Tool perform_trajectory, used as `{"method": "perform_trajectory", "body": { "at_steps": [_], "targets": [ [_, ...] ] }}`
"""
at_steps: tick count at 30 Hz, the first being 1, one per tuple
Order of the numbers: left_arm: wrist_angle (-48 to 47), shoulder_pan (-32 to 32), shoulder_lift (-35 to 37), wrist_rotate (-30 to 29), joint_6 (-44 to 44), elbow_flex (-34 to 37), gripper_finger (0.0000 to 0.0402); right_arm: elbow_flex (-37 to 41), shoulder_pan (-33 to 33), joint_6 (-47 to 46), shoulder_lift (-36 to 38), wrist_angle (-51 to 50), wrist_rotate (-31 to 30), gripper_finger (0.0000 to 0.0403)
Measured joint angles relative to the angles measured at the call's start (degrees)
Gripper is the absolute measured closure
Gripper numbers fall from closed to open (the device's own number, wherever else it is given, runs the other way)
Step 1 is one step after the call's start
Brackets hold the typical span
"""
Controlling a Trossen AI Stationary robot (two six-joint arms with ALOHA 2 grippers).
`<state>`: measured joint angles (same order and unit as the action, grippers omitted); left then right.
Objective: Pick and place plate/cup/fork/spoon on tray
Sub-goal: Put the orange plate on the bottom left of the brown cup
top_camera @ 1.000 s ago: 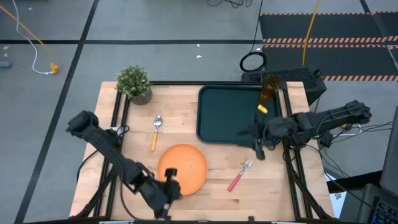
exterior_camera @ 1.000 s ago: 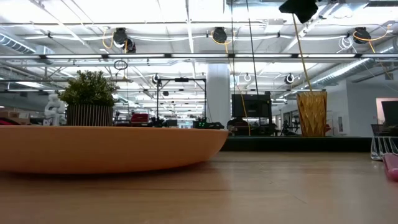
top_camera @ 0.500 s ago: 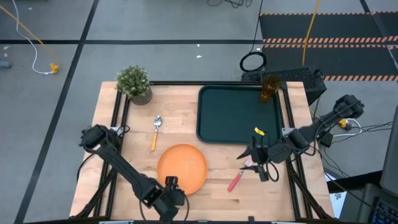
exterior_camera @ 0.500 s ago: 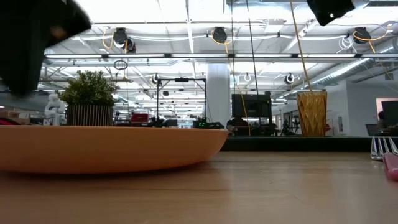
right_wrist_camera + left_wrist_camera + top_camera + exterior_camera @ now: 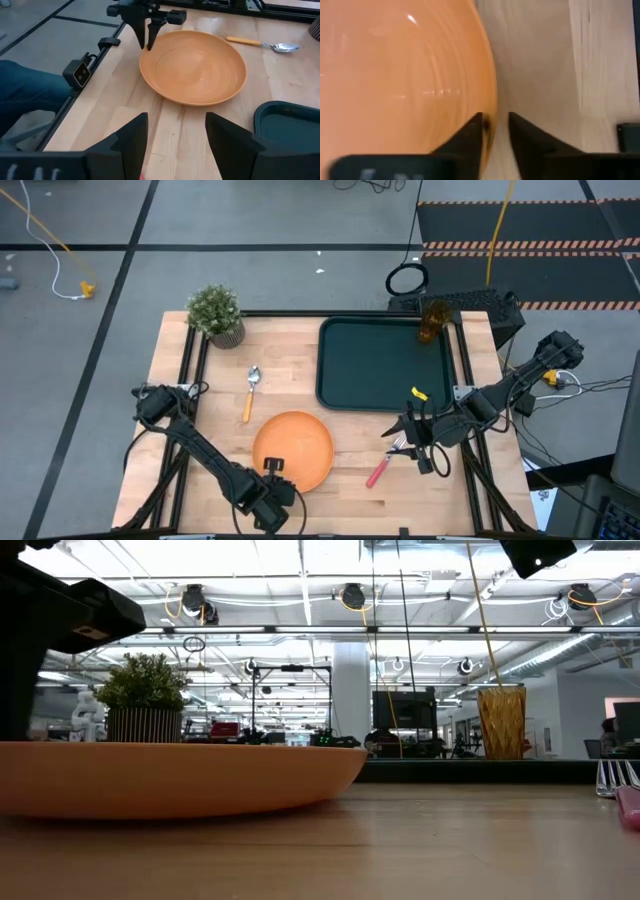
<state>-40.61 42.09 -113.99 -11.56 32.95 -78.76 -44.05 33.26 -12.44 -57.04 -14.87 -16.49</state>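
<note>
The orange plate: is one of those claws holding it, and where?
The left gripper straddles the plate at its near rim; a firm grip cannot be told. The right gripper holds nothing.
</note>
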Motion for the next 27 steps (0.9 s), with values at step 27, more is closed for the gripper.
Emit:
{"method": "perform_trajectory", "body": {
  "at_steps": [27],
  "targets": [
    [-18.8, -5.8, 2.4, -7.1, -18.0, -30.3, 0.0396, 0.0, 0.3, -0.4, 4.4, -1.7, 0.2, 0.0211]
  ]
}}
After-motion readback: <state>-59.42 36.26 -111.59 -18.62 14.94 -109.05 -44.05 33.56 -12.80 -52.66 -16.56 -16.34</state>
